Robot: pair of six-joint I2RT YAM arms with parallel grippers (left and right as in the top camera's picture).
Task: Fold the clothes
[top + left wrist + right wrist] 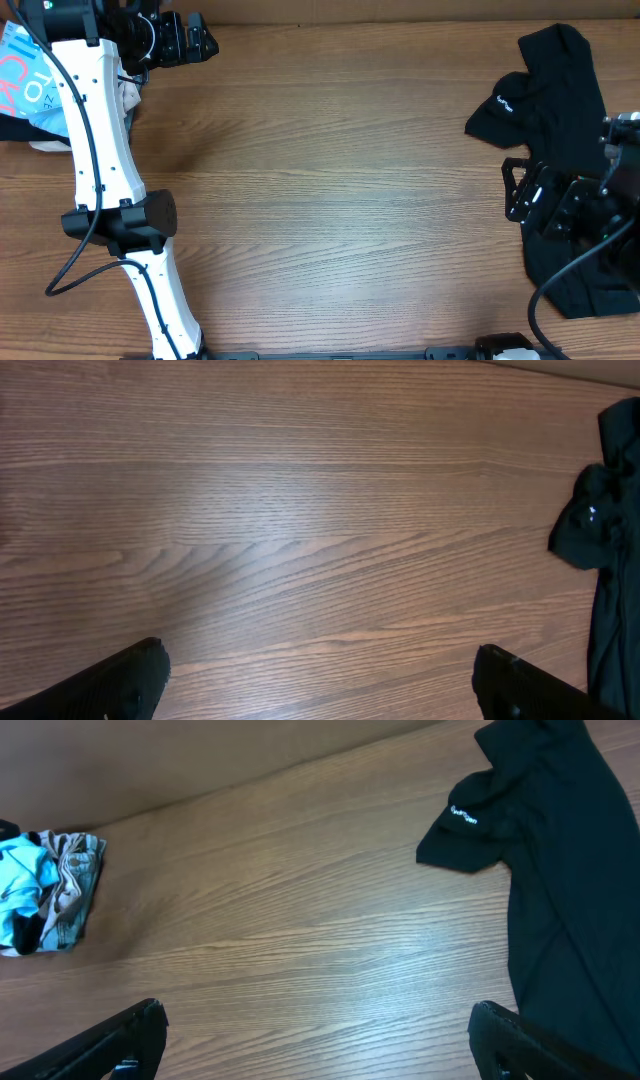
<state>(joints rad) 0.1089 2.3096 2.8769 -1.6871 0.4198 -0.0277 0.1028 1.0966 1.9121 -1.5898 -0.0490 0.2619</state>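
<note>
A black shirt [560, 110] with a small white logo lies spread at the table's right side; it also shows in the right wrist view [560, 870] and at the right edge of the left wrist view [610, 540]. A light blue T-shirt [25, 75] with red and white lettering lies bunched at the far left, partly hidden by the left arm; it also shows in the right wrist view [25, 890]. My left gripper [190, 38] is open and empty at the far left back. My right gripper [525, 190] is open and empty over the black shirt's left edge.
Grey and white garments [75, 885] lie bunched with the blue T-shirt at the far left. The wooden table [340, 180] shows bare between the two piles. A brown wall runs along the back edge.
</note>
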